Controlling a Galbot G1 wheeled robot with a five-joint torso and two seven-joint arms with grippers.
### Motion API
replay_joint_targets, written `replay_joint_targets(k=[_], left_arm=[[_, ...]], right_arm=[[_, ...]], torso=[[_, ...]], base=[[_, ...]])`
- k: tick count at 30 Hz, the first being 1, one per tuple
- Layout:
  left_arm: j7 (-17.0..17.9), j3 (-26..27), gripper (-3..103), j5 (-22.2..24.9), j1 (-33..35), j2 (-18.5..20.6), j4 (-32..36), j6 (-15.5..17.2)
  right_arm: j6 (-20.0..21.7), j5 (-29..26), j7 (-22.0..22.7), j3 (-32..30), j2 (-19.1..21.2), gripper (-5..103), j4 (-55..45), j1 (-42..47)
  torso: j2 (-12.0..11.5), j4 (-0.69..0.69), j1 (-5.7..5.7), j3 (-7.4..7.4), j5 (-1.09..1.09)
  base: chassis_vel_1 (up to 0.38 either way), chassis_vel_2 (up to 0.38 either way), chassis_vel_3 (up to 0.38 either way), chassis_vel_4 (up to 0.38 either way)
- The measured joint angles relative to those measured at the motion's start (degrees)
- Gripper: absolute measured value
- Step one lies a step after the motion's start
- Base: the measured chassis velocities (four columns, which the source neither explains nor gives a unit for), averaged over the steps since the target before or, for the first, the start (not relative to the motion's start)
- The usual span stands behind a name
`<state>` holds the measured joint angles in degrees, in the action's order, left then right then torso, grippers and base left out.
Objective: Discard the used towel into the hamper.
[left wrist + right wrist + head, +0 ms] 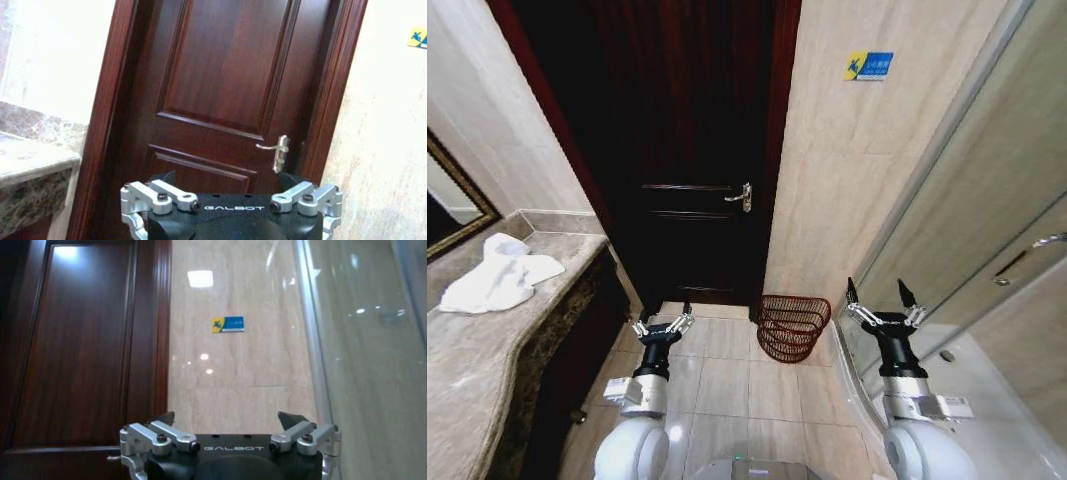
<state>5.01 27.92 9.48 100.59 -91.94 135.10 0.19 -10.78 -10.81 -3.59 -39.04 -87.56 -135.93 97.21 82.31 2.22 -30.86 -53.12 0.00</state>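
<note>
Nothing done yet, I'm judging: the crumpled white cloth towel (499,272) is lying on the grey marble counter (487,380), near its back edge by the wall corner, untouched. I'm holding both arms low in front of me, left gripper (663,323) and right gripper (883,306), fingers spread, empty. Count: one towel, one round dark red-brown wire hamper (793,326), sitting on the floor tiles against the wall beside the dark wooden door (689,150). Pick, carry and drop are all remaining.
</note>
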Motion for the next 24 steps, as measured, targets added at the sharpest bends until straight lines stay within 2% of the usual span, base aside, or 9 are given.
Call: replay_joint_targets(k=[8,24], left_arm=[[0.4,-0.1,100,0.3,-0.2,-0.2,0.6,0.3],[0.6,0.3,100,0.9,0.2,-0.2,2.4,1.3]], right_arm=[[0.3,-0.3,1.2,-0.1,0.1,100,0.0,0.0],[0.4,-0.5,1.5,-0.2,0.8,100,0.5,-0.2]], torso=[[0.0,0.01,-0.05,-0.02,0.00],[0.0,0.02,-0.06,-0.02,0.01]], base=[[0.037,0.001,0.012,0.038],[0.074,0.089,0.081,0.083]])
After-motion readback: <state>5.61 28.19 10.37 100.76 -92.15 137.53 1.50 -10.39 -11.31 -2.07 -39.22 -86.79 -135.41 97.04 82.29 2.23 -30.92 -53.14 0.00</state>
